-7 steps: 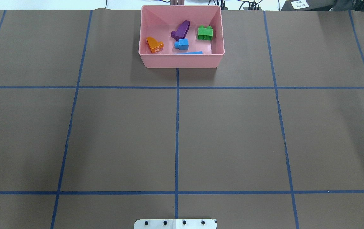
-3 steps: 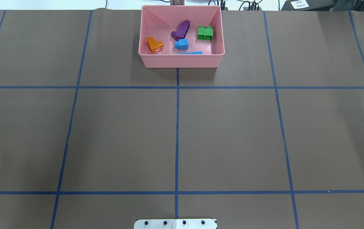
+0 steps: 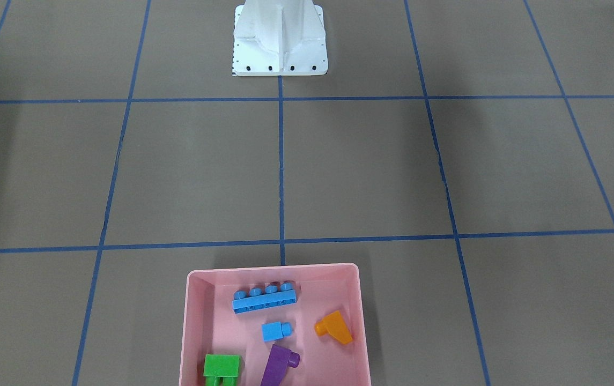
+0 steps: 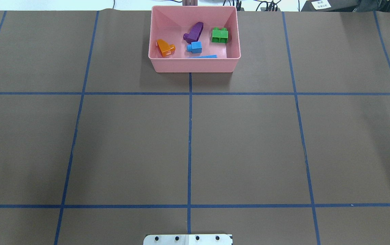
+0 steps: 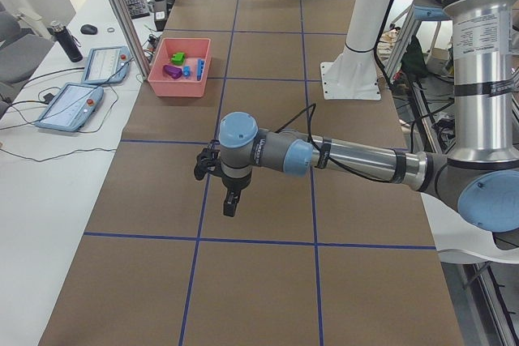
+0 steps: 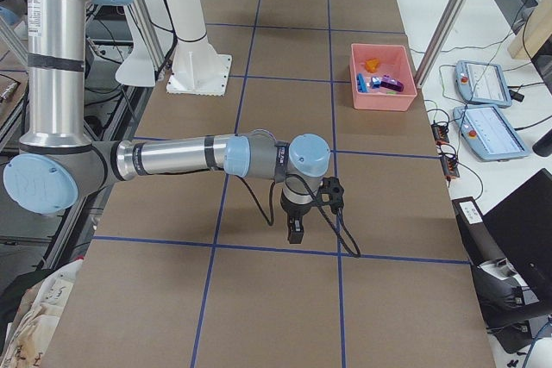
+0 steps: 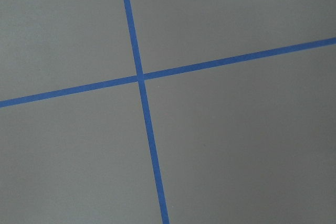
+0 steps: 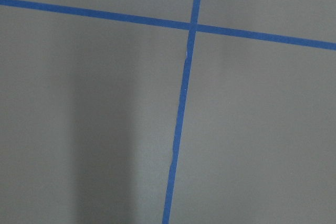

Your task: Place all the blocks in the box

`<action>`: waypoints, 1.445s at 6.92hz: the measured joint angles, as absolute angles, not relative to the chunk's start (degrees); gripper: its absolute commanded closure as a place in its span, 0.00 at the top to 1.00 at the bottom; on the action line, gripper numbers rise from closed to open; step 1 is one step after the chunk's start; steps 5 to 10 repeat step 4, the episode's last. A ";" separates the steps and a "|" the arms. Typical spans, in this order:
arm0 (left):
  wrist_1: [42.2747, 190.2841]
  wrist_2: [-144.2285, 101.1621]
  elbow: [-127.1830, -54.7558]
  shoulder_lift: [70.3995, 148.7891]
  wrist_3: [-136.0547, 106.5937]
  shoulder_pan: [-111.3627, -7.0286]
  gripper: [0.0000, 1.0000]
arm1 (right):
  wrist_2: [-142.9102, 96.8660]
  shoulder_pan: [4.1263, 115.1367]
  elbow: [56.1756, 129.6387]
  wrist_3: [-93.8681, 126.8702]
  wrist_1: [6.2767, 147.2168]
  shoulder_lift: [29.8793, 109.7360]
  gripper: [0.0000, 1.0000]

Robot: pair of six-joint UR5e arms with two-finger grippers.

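Note:
The pink box (image 4: 195, 65) stands at the table's far edge, in the middle. Inside it lie the orange sloped brick (image 4: 165, 47), the purple sloped brick (image 4: 193, 33), the small blue cube (image 4: 195, 47), the long blue bar (image 4: 203, 56) and the green brick (image 4: 220, 35). The front-facing view shows the same box (image 3: 194, 321) with the bar (image 3: 264, 297) along its robot-side wall. My left gripper (image 5: 231, 200) and right gripper (image 6: 296, 230) hang over bare mat far from the box. They show only in the side views, and both are open.
The white base plate (image 4: 188, 239) sits at the near edge. Blue tape lines (image 4: 189, 136) divide the brown mat. Both wrist views show only mat and a tape crossing (image 7: 139, 77). Teach pendants (image 5: 73, 107) lie beyond the table's far edge.

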State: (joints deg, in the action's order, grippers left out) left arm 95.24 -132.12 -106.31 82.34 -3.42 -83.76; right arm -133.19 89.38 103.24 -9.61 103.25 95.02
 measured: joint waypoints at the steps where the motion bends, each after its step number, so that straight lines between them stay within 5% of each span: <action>1: 95.26 -132.18 -106.40 82.30 -3.43 -83.76 1.00 | -133.98 89.38 103.19 -9.64 103.25 95.02 1.00; 10: 95.27 -132.27 -106.65 82.32 -3.43 -83.76 1.00 | -134.69 89.38 103.04 -9.73 103.20 95.05 1.00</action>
